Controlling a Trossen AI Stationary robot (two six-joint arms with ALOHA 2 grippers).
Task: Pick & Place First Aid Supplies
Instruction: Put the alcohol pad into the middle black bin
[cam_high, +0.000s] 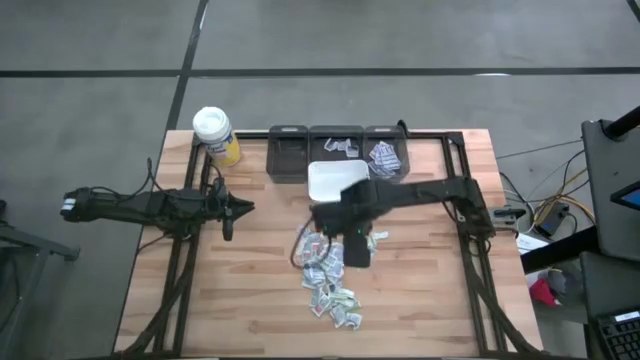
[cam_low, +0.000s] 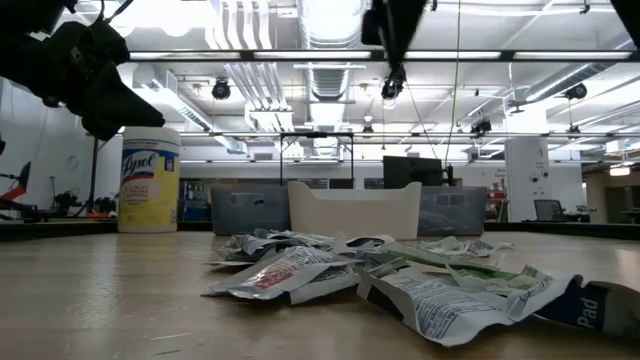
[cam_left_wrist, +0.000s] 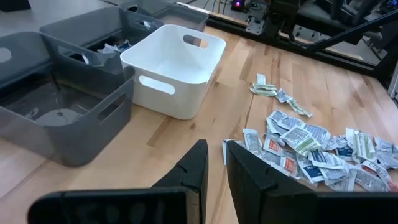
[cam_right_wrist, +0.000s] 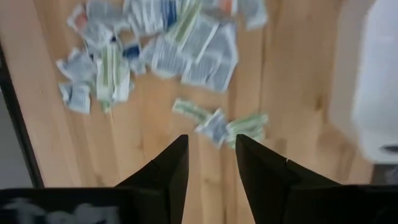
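Observation:
The first aid supplies (cam_high: 330, 278) lie in a loose heap of small paper packets flat on the wooden table, also seen in the left wrist view (cam_left_wrist: 311, 149) and the low view (cam_low: 400, 275). A few packets (cam_right_wrist: 221, 124) lie apart from the heap, nearer the white bin (cam_high: 335, 180). My right gripper (cam_right_wrist: 211, 155) hangs well above the table over these stray packets (cam_high: 356, 250), pointing down, open, with nothing between its fingers. My left gripper (cam_high: 235, 212) waits at the table's left side, held above the table, its fingers (cam_left_wrist: 214, 168) a narrow gap apart and holding nothing.
Three grey bins (cam_high: 290, 152) (cam_high: 336, 145) (cam_high: 385, 152) stand in a row along the far edge, two with packets inside. The white bin stands just in front of them. A yellow bottle with a white lid (cam_high: 215, 135) stands at the far left corner. Bare wood lies left of the heap.

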